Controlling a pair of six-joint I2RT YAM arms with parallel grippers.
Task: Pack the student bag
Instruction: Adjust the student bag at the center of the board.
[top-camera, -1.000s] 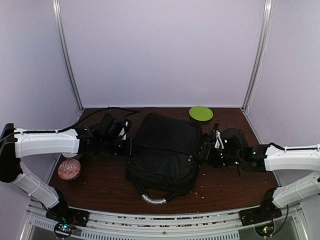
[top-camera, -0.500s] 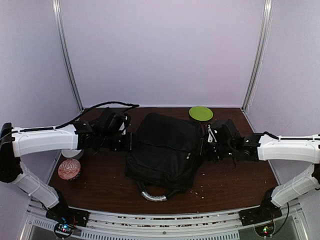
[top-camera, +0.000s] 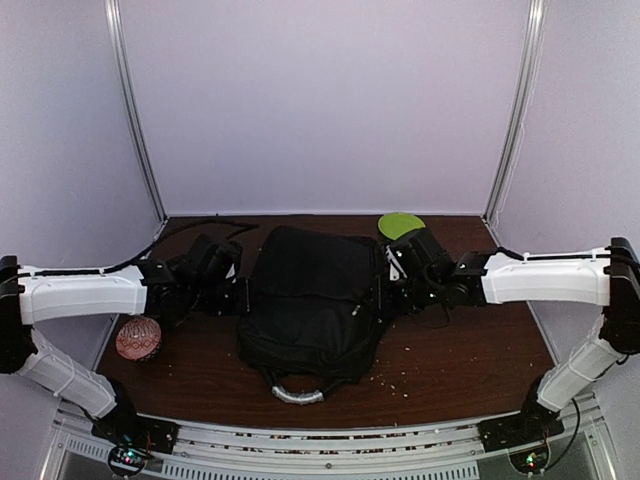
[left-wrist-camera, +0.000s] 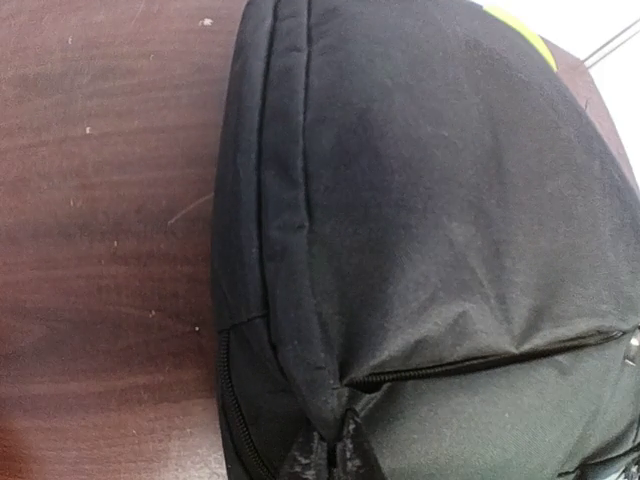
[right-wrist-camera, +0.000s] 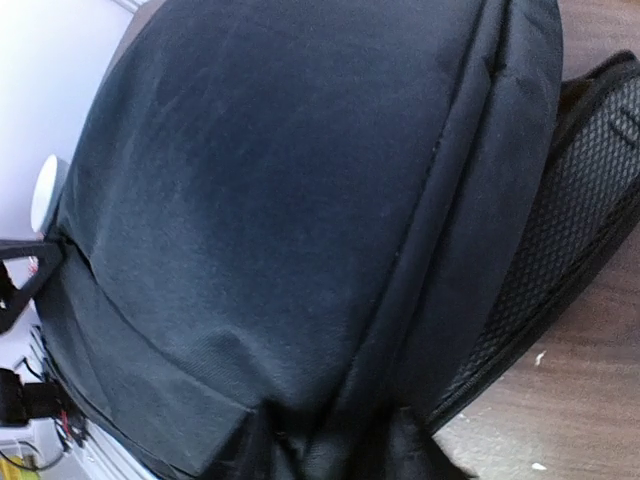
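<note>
The student bag (top-camera: 312, 298), black and bulky, lies flat mid-table with its grey top handle (top-camera: 296, 395) toward the near edge. My left gripper (top-camera: 243, 293) is at the bag's left side. In the left wrist view this gripper (left-wrist-camera: 335, 458) is shut on a pinch of the bag's fabric (left-wrist-camera: 430, 200) where a zipper line ends. My right gripper (top-camera: 386, 290) is at the bag's right side. In the right wrist view its jaws (right-wrist-camera: 330, 455) stand a little apart, with a thick fold of the bag (right-wrist-camera: 280, 180) bunched between them. A mesh shoulder strap (right-wrist-camera: 585, 225) shows beside it.
A green plate (top-camera: 401, 225) lies at the back right, just behind the right arm. A red patterned round object (top-camera: 138, 338) sits near the left front corner of the brown table (top-camera: 470, 350). Small crumbs dot the wood by the bag's right side.
Both arms and the bag have shifted left. The right gripper has moved in along the bag's right edge, closer to the green plate.
</note>
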